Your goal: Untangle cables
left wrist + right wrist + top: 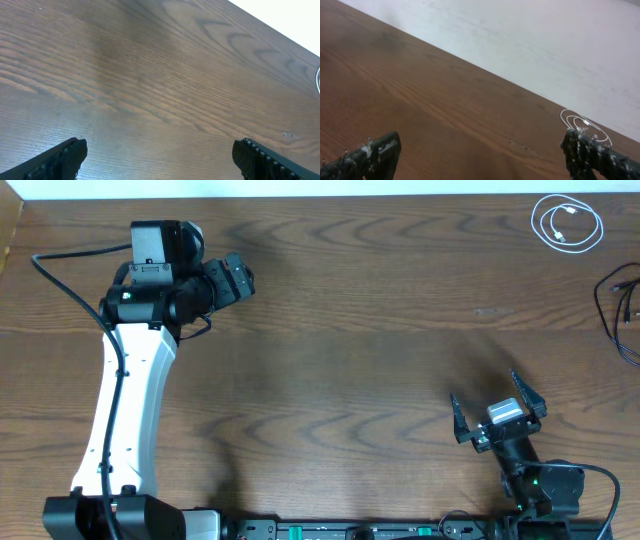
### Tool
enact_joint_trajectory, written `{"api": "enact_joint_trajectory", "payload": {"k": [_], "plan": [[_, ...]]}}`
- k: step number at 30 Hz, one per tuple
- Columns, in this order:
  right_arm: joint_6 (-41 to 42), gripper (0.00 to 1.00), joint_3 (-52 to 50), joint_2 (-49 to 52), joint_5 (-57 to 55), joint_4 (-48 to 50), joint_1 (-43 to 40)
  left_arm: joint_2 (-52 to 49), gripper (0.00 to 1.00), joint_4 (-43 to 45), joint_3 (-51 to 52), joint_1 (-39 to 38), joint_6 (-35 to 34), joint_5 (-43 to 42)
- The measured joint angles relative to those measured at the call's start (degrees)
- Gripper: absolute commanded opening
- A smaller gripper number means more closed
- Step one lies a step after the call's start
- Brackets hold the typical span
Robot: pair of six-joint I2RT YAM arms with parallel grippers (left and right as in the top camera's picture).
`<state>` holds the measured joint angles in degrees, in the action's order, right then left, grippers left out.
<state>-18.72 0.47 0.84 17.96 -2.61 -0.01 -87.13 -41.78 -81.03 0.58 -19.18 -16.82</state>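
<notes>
A white cable (566, 223) lies coiled near the table's far right corner; it also shows in the right wrist view (582, 122), far ahead of the fingers. A loose black cable (620, 305) lies at the right edge, partly cut off by the frame. My left gripper (243, 280) is open and empty at the far left of the table, its fingers wide apart over bare wood in the left wrist view (160, 155). My right gripper (497, 401) is open and empty near the front right, well short of both cables; its fingers show in the right wrist view (482, 152).
The brown wooden table (350, 360) fills the view. A white surface (545, 45) lies beyond its far edge. The left arm's thick black wire (60, 275) loops at the far left. The arm bases sit along the front edge.
</notes>
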Motion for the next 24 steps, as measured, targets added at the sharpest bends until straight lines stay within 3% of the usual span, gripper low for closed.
{"api": "enact_joint_trajectory", "payload": {"k": [13,18,24], "plan": [[0.0,0.99,0.0,0.0,0.0,0.0,0.0,2.2,0.97,1.4,1.4,-0.5,0.7,2.3],[0.0,0.99,0.0,-0.1,0.0,0.0,0.1,15.6,0.98,13.6,13.7,-0.6,6.9,3.3],[0.0,0.99,0.0,-0.2,-0.2,-0.1,0.1,35.9,0.98,34.6,36.6,-0.6,21.2,0.3]]}}
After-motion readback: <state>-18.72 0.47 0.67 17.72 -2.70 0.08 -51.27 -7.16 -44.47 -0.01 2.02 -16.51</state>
